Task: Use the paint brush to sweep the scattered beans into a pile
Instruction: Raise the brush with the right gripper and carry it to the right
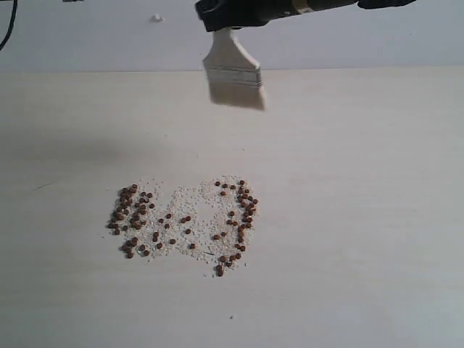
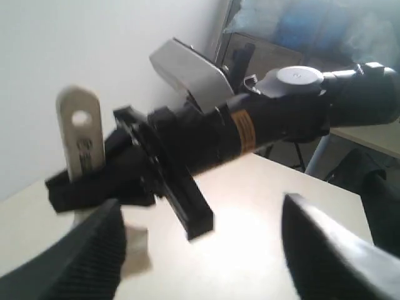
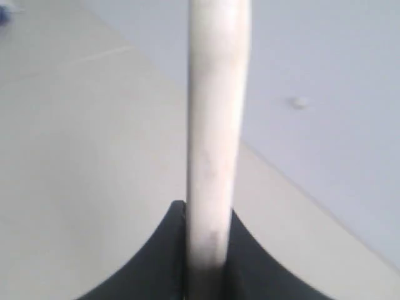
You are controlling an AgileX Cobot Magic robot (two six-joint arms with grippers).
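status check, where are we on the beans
Right gripper shut on paint brush, held beyond the beans. Left gripper open, empty. Beans scattered, not yet gathered. Nothing in between.

Your exterior camera looks down at a slant across the counter [image 1: 362, 217] toward the wall [image 1: 109, 36]. The left wrist camera faces the right claw [image 2: 94, 181] from nearby. The right wrist camera sits tight against the paint brush [image 3: 212, 125], shared by all three views.

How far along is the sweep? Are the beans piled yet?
Done: the right gripper has the paint brush clamped in its jaws, and the beans are bunched into two loose ridges. In hand: brush held clear of them, bristles down. Remaining: gathering both ridges and the strays between them together.
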